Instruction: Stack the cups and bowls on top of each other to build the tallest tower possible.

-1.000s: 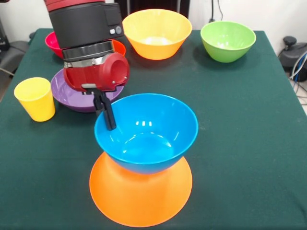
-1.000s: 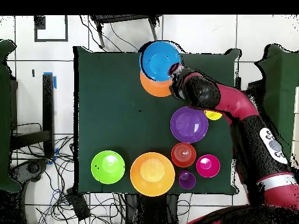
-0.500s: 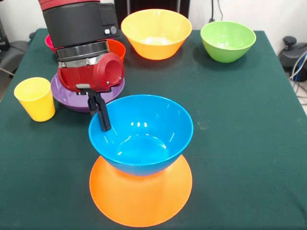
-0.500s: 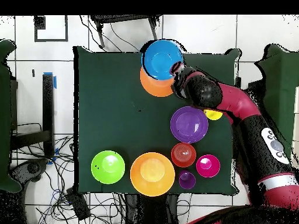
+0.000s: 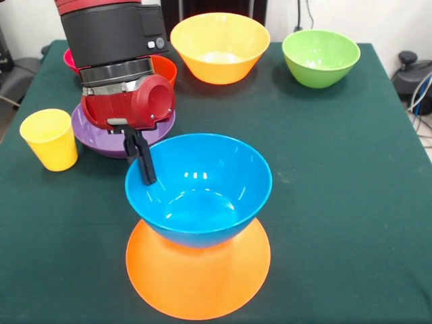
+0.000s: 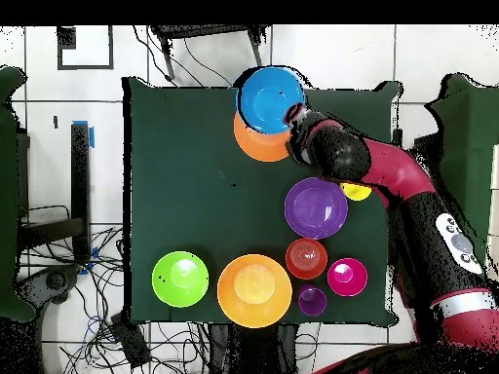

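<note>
A blue bowl is held upright above an upside-down large orange bowl at the table's near edge; it does not rest on it yet. My gripper is shut on the blue bowl's left rim, one finger showing inside it. In the overhead view the gripper is at the right rim of the blue bowl. The yellow cup stands to the left. The purple cup shows only in the overhead view. No teal bowl is in view.
A shallow purple bowl lies behind my wrist. Small orange-red and pink-red bowls sit behind it. A large orange bowl and a green bowl stand upright at the far side.
The gripper and the blue bowl shifted slightly left over the orange bowl a second ago. They have stayed still for the last half second.
</note>
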You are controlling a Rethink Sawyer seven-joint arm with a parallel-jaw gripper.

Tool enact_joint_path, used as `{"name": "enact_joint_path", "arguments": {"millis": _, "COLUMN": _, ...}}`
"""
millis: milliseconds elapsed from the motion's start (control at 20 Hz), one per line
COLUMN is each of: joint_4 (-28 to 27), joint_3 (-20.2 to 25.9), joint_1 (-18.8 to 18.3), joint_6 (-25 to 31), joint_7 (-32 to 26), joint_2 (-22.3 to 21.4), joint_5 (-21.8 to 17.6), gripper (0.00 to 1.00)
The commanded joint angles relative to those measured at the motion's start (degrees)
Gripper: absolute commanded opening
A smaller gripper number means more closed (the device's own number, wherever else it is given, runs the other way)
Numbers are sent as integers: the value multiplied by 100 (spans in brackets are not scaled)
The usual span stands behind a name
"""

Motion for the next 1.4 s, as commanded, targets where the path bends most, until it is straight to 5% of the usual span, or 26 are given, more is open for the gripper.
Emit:
{"name": "enact_joint_path", "arguments": {"millis": 50, "joint_4": -66, "joint_3": -180, "joint_1": 159, "joint_6": 229, "joint_7": -478, "joint_2": 262, "joint_5": -395, "gripper": 0}}
{"name": "enact_joint_path", "arguments": {"millis": 100, "joint_4": -74, "joint_3": -154, "joint_1": 137, "joint_6": 230, "joint_7": -522, "joint_2": 272, "joint_5": -415, "gripper": 100}}
{"name": "enact_joint_path", "arguments": {"millis": 1400, "joint_4": 134, "joint_3": -189, "joint_1": 148, "joint_6": 321, "joint_7": -360, "joint_2": 137, "joint_5": -366, "gripper": 100}}
